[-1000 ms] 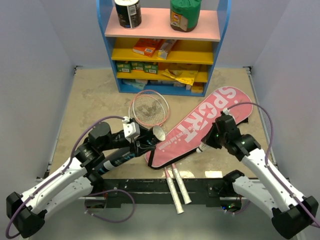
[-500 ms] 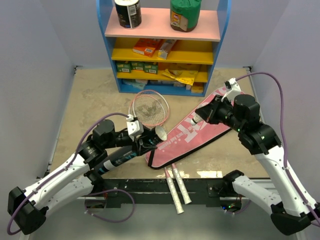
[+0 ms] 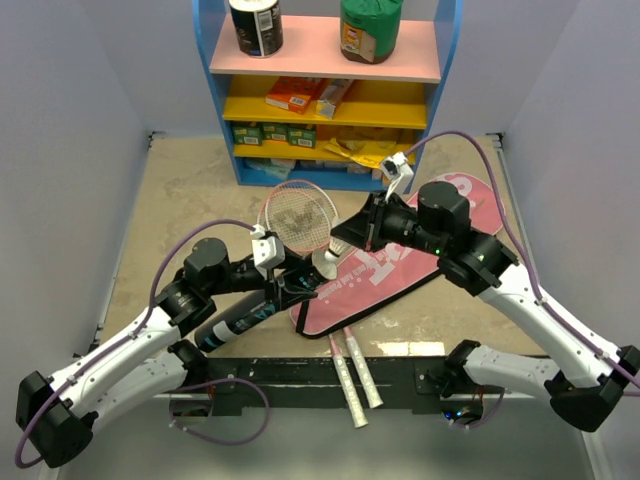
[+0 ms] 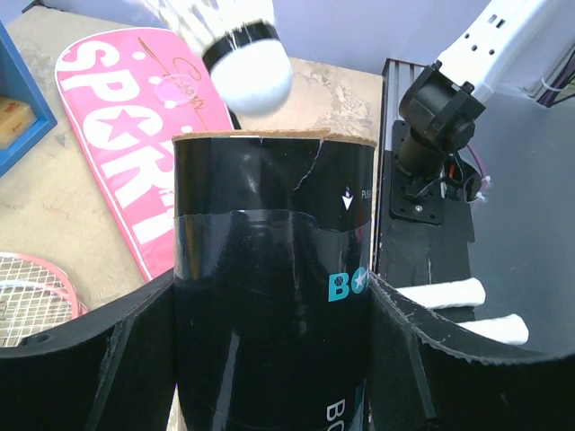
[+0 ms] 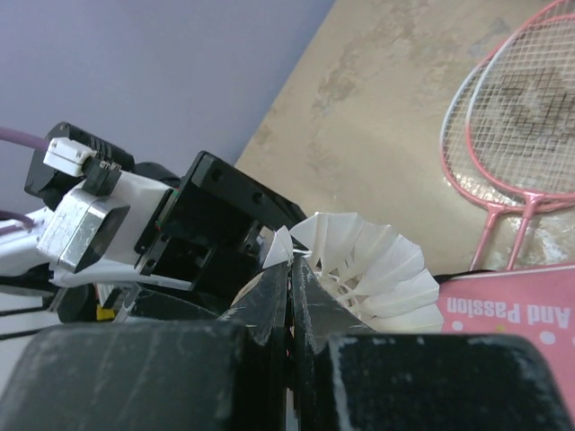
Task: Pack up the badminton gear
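**Overhead and wrist views, largest item first.** You see the tabletop [image 3: 180, 190] carrying the blue-yellow shelf unit [image 3: 320, 60] at its far edge, well apart from the two arms.

The pink bag [image 3: 385, 285] lies flat and slantwise right of centre. Its white lettering faces up and its narrow end points toward the arm bases.

The two pink-framed rackets [image 3: 300, 215] lie one over the other, with their heads on the bare tabletop just beside the bag's far-left edge. The bag hides their shafts, and the white handles [image 3: 352, 378] emerge at its near end, side by side.

The black tube [image 4: 269, 296] slants across the space left of the bag, its open, torn-rimmed mouth directed toward the bag. Your left tool [image 3: 285, 288] is clenched around this tube, one finger [image 4: 90, 359] pressed against each side a little below the rim.

Your right tool [image 5: 289, 278] reaches in from the right, above the bag. Its tips are pinched tight on the feather skirt of a white shuttlecock [image 5: 368, 265].

In the left wrist view the shuttlecock hangs just above the tube's mouth, with its rounded cork pointing at the opening and its feathers pointing away. You cannot tell from these views whether the cork touches the rim
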